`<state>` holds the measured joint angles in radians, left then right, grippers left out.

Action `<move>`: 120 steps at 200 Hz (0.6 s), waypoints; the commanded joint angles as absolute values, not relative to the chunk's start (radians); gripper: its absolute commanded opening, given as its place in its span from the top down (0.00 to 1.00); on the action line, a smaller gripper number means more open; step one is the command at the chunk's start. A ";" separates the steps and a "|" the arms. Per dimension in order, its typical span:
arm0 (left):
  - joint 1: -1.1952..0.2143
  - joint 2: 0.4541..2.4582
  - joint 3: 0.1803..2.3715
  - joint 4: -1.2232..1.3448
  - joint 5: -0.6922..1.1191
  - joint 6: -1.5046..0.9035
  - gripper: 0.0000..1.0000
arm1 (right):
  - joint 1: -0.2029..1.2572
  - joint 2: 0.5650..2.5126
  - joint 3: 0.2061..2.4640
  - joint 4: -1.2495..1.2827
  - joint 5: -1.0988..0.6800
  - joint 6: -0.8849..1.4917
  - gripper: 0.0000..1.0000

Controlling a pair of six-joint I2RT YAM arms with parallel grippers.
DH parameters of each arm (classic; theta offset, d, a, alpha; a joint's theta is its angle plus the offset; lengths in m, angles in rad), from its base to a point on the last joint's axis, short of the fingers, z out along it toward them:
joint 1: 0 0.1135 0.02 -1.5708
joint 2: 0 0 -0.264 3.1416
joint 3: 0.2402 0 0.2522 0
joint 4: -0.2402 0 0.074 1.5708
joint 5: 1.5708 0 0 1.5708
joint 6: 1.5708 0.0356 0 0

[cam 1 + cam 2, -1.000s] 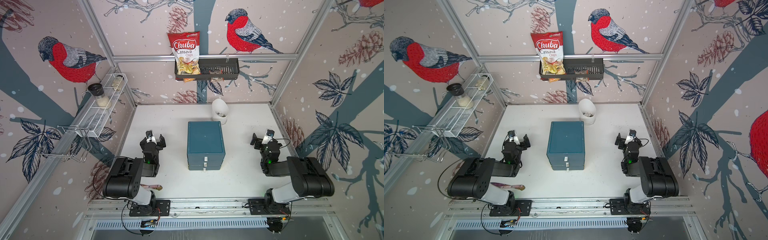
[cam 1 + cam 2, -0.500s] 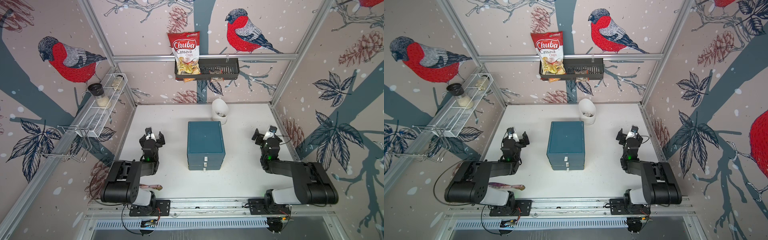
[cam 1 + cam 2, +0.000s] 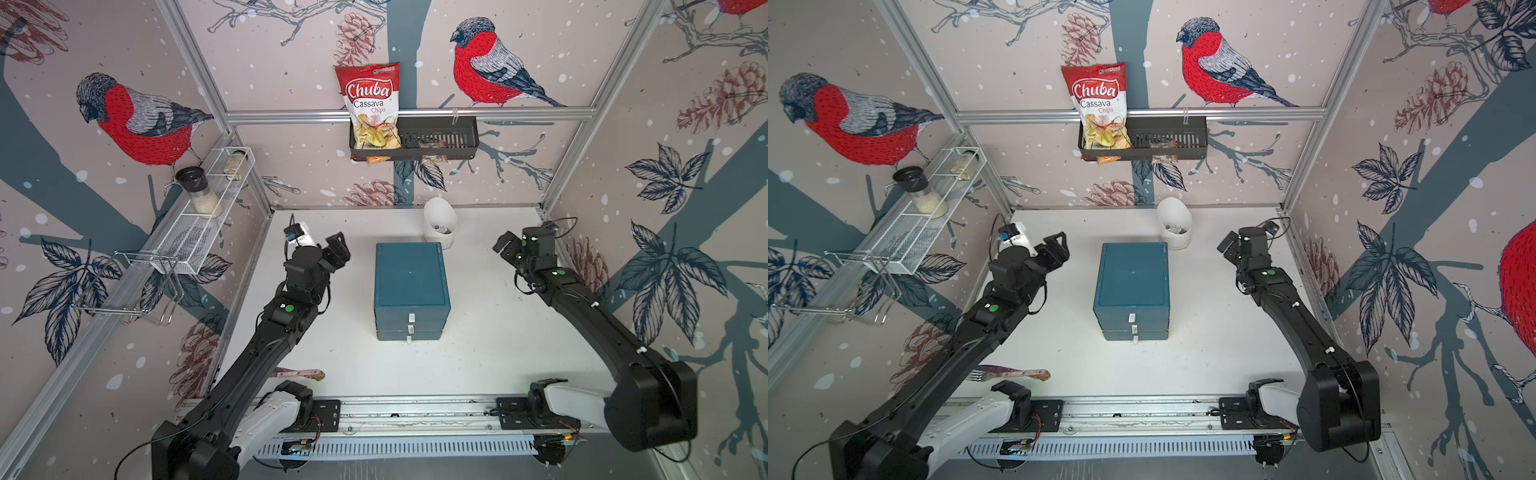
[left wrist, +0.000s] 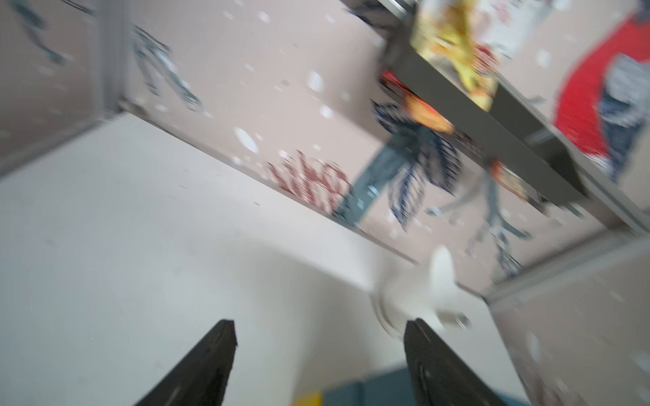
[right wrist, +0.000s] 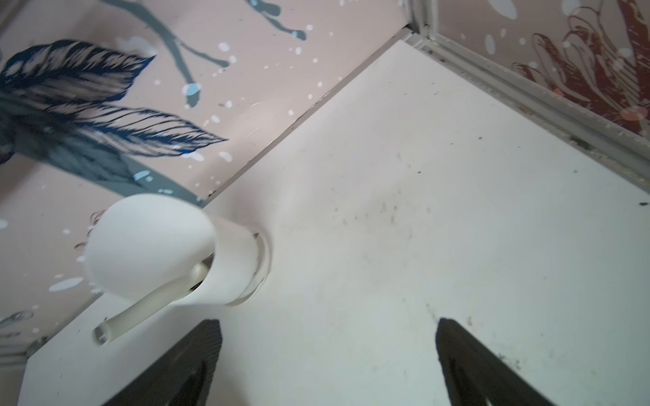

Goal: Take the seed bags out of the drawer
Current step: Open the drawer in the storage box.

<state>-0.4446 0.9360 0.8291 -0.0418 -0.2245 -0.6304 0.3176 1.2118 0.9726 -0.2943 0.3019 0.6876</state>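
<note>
blue chest (image 3: 409,278): drawers (image 3: 410,321) shut, seed bags unseen | white cup (image 3: 439,216) behind chest: white tube (image 5: 140,309) inside | left gripper (image 4: 320,323) left of chest: parted, empty | right gripper (image 5: 327,321) right of chest: wide, empty

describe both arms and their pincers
The left arm and right arm are black boxy links, each with a white segment at the base and a green dot near the wrist. Thin black cables loop by the wrists. The left pincer and right pincer have flat black tapering fingers.
</note>
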 commanded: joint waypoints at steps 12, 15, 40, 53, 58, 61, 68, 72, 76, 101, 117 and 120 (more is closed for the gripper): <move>-0.625 0.907 0.891 -0.256 -0.089 -0.653 0.19 | 0.430 1.048 0.951 -0.490 0.532 0.788 0.00; -0.636 0.907 0.895 -0.263 -0.083 -0.650 0.19 | 0.414 1.022 0.935 -0.478 0.504 0.807 0.00; -0.676 0.896 0.881 -0.296 -0.025 -0.657 0.21 | 0.382 0.941 0.969 -0.526 0.285 0.772 0.03; -0.676 0.901 0.865 -0.310 0.005 -0.656 0.23 | 0.596 0.958 1.054 -0.657 0.490 0.798 0.14; -0.676 0.906 0.861 -0.312 0.016 -0.653 0.23 | 0.682 0.967 1.084 -0.707 0.562 0.830 0.17; -0.676 0.910 0.858 -0.312 0.025 -0.651 0.24 | 0.730 0.974 1.103 -0.744 0.593 0.850 0.19; -0.676 0.919 0.859 -0.320 0.039 -0.646 0.25 | 0.839 0.989 1.137 -0.806 0.647 0.902 0.22; -0.676 0.926 0.864 -0.329 0.043 -0.644 0.26 | 0.895 1.001 1.155 -0.834 0.672 0.931 0.23; -0.676 0.931 0.869 -0.338 0.043 -0.643 0.26 | 0.955 1.016 1.173 -0.861 0.691 0.963 0.24; -0.677 0.937 0.879 -0.343 0.020 -0.649 0.27 | 1.291 1.190 1.307 -1.024 0.767 1.153 0.28; -0.676 0.947 0.869 -0.319 0.035 -0.664 0.30 | 1.415 1.343 1.421 -1.114 0.769 1.230 0.28; -0.676 0.951 0.869 -0.316 0.040 -0.667 0.31 | 1.425 1.369 1.443 -1.124 0.756 1.231 0.29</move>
<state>-0.6746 0.9379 0.8700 -0.3336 0.0097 -0.6540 1.2972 1.2125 1.3209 -0.8993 0.6720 1.0512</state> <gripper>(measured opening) 0.715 0.719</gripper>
